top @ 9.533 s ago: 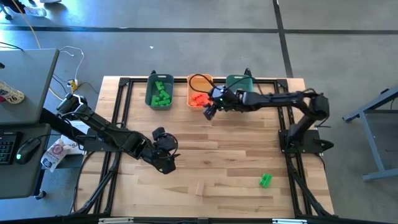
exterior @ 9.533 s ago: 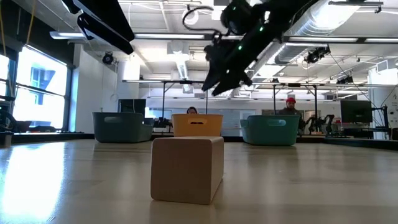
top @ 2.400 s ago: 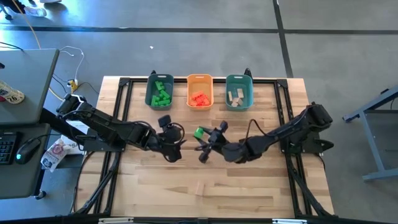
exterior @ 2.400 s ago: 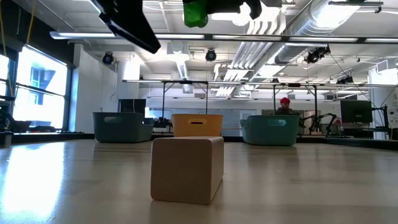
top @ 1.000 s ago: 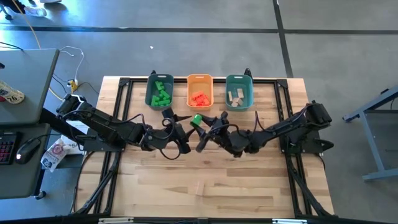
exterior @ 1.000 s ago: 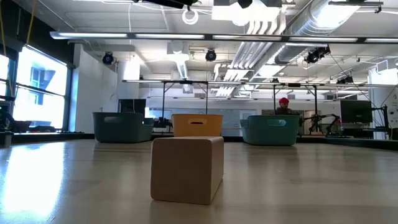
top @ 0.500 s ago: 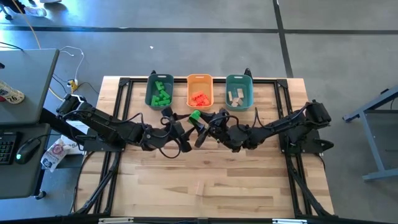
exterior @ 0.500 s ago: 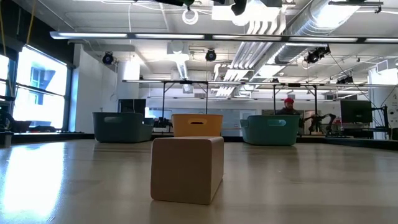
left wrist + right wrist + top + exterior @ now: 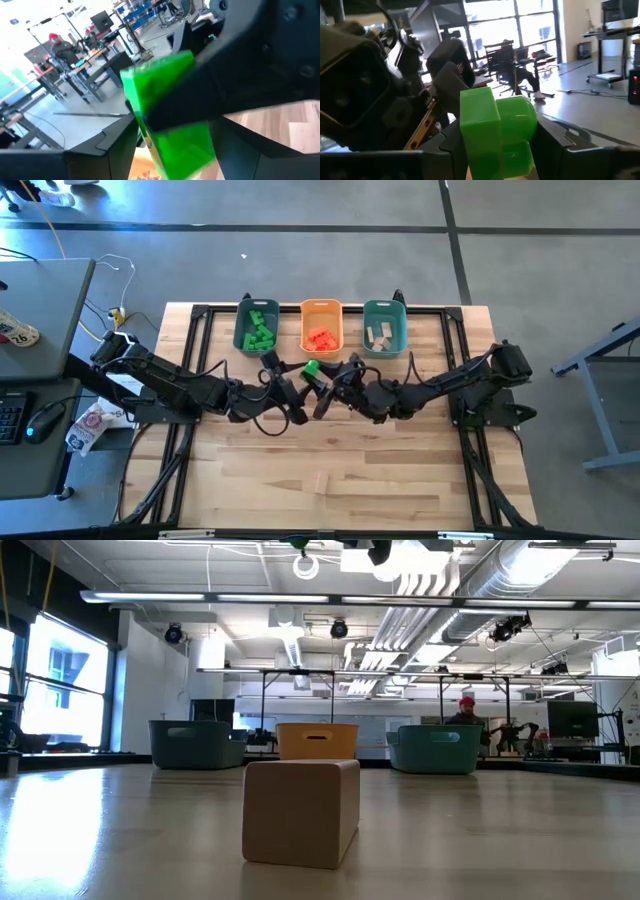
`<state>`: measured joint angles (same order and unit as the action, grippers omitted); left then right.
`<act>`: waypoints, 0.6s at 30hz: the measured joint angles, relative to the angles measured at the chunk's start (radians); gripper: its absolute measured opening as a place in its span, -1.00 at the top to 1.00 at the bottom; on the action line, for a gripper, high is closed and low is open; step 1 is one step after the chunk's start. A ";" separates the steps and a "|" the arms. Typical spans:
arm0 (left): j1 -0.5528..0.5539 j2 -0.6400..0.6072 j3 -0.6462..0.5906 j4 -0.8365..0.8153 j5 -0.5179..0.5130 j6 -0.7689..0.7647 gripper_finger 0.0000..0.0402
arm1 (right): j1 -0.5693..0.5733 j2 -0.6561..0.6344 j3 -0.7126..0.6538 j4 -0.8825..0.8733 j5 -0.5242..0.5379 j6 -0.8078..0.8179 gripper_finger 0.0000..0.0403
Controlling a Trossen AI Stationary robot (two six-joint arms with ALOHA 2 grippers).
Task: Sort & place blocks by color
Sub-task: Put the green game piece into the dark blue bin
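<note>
One green block held aloft between both arms, just short of the bins along the far edge of the desk. Best handed over slowly: seat the left pincer squarely before any release, then carry toward the teal bin of greens. Right pincer clamped on that block; left pincer half open around it, contact unclear.

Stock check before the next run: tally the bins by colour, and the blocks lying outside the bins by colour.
teal bins: 2
orange bin: 1
green block outside the bins, held above the table: 1
tan block outside the bins, on the table: 1
Total: 5
</note>
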<state>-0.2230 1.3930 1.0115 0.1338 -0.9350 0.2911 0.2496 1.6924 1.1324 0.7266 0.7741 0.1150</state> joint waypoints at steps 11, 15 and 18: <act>0.005 -0.002 0.000 -0.033 -0.063 0.016 -0.11 | -0.019 0.000 -0.001 -0.009 -0.145 -0.118 0.28; 0.004 -0.001 0.000 -0.052 -0.080 -0.004 -0.11 | -0.019 0.001 -0.001 -0.008 -0.159 -0.118 0.28; 0.006 0.002 0.000 -0.057 -0.052 -0.027 -0.11 | -0.015 0.000 0.000 0.003 -0.210 -0.100 0.28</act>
<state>-0.2173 1.3952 1.0115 0.0768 -0.9869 0.2646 0.2348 1.6924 1.1320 0.7300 0.5641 0.0151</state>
